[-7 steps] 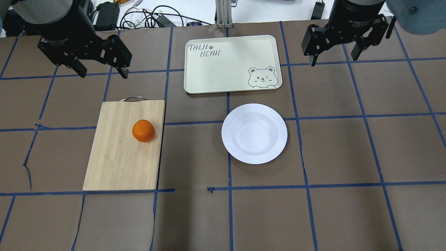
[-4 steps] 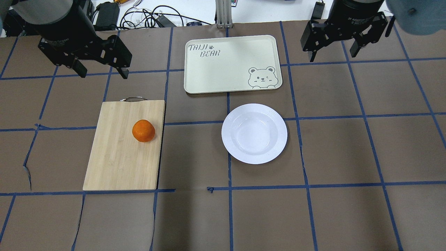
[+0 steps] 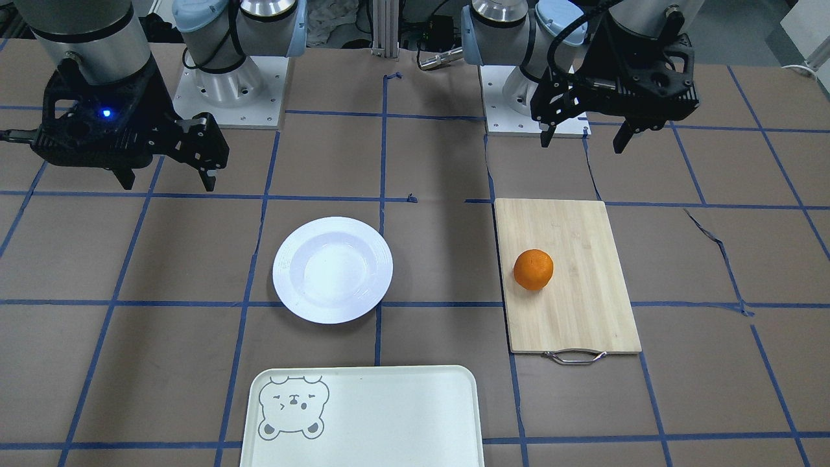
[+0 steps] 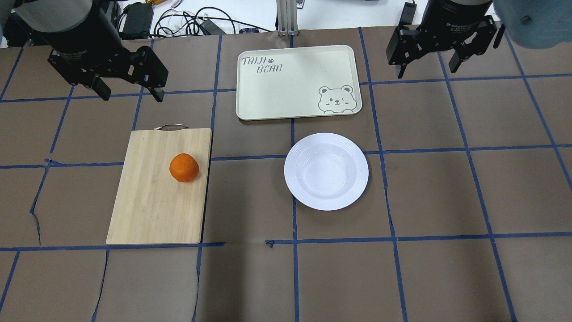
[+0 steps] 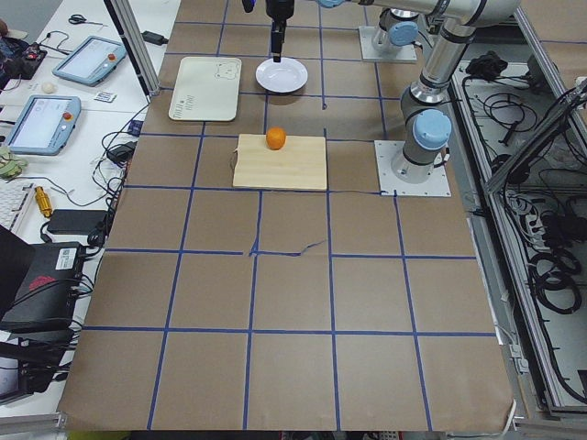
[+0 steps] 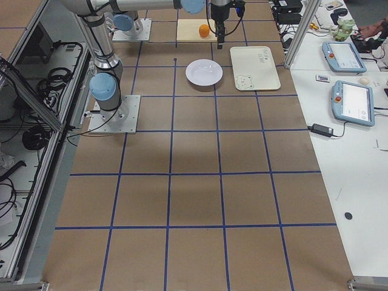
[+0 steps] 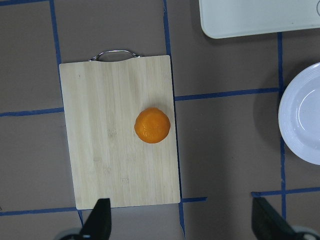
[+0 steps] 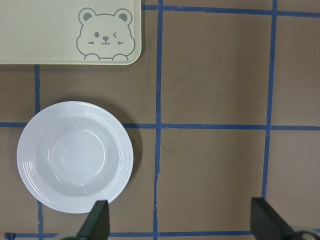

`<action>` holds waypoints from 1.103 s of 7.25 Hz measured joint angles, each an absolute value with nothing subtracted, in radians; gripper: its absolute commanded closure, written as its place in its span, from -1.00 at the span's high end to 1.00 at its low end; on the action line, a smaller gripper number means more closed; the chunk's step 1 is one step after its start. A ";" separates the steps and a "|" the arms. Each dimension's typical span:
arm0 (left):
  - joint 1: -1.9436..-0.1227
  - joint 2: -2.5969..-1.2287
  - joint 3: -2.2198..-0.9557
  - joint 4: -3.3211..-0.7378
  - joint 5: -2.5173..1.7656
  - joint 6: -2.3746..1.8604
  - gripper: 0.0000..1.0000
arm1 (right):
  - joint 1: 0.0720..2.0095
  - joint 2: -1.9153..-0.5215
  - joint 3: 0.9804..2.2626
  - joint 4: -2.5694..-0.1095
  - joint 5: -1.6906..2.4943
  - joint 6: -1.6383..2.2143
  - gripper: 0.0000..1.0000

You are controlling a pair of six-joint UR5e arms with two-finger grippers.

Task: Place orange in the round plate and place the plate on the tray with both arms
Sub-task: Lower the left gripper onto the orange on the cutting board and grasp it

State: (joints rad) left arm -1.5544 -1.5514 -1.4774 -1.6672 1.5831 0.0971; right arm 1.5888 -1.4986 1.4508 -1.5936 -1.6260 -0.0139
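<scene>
1. Writing: "TAIJI BEAR" with a paw print, in grey, on the pale cream-green rectangular tray [image 4: 290, 85]. A grey winking bear face [image 4: 335, 98] is in the tray's opposite corner. White lettering on the right pincer [image 4: 426, 71] housing is only partly legible: "2F Adaptive".
2. Counts: one small round orange fruit [image 4: 184, 167], one glossy white round plate [image 4: 292, 172], one tray, one bamboo cutting board [image 4: 147, 205] with a metal handle [image 4: 171, 127], two silver-grey arms, two black pincers.
3. Orange sits on the cutting board near one long edge, on the robot's left half of the table [image 4: 447, 201]. Plate lies flat on the table, just on the robot's side of the tray's bear corner, not touching it. Tray lies flat at the table's far side, centre.
4. Left pincer [image 4: 132, 95]: fingers wide apart, nothing held, hanging above the board. Right pincer: fingers wide apart, nothing held, above the table beside the plate.
5. Surface: brown sheet gridded with blue tape, with tears [image 4: 35, 214] on the robot's left.
6. Room: white side table past the far edge, carrying black cables [image 4: 187, 20] and two teal-framed tablets [image 6: 342, 56] [image 6: 354, 102].
</scene>
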 measured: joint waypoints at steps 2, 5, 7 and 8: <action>-1.541 -1.573 -1.544 -1.655 1.583 0.111 1.00 | 1.590 -1.499 1.452 -1.595 -1.626 -0.013 1.00; -1.520 -1.656 -1.741 -1.422 1.584 0.191 1.00 | 1.587 -1.499 1.452 -1.601 -1.624 -0.014 1.00; -1.513 -1.735 -1.815 -1.300 1.586 0.208 0.95 | 1.586 -1.499 1.454 -1.610 -1.624 -0.015 1.00; -1.513 -1.776 -1.827 -1.274 1.591 0.209 0.92 | 1.586 -1.499 1.454 -1.611 -1.624 -0.015 1.00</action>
